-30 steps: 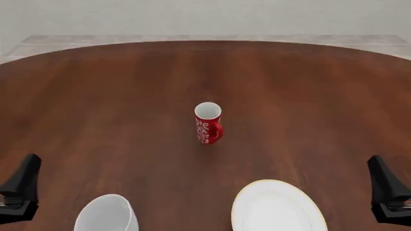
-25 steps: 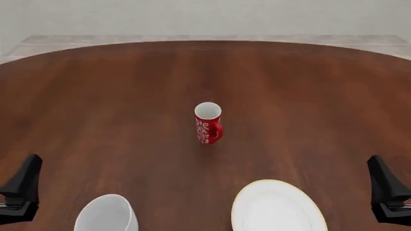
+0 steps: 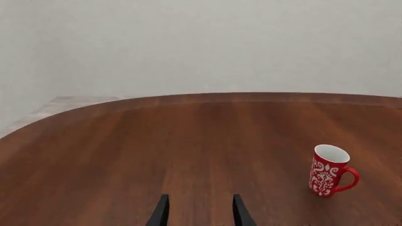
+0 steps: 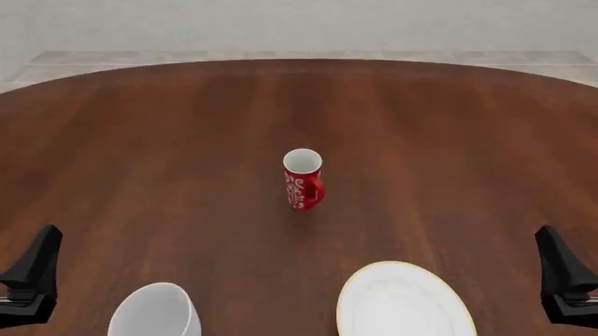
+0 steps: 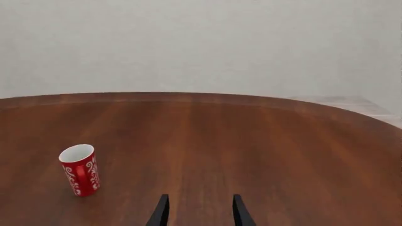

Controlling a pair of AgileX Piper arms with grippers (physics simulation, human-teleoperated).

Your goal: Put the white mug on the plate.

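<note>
The white mug (image 4: pixel 155 312) stands at the near left of the table, cut off by the bottom edge of the front view. To its right lies the plate (image 4: pixel 404 302), white with a thin gold rim and nothing on it. My left gripper (image 4: pixel 39 260) hovers just left of the white mug, apart from it. My right gripper (image 4: pixel 558 260) hangs right of the plate. In the wrist views, the left gripper (image 3: pixel 199 209) and the right gripper (image 5: pixel 199 209) each show two dark fingers spread apart with nothing between them. Neither wrist view shows the white mug or the plate.
A small red mug (image 4: pixel 303 179) with white patterns stands upright at the table's middle, handle toward the near right; it also shows as the red mug (image 3: pixel 328 170) and the red mug (image 5: pixel 81 169). The round wooden table (image 4: pixel 187 126) ends at a curved far edge.
</note>
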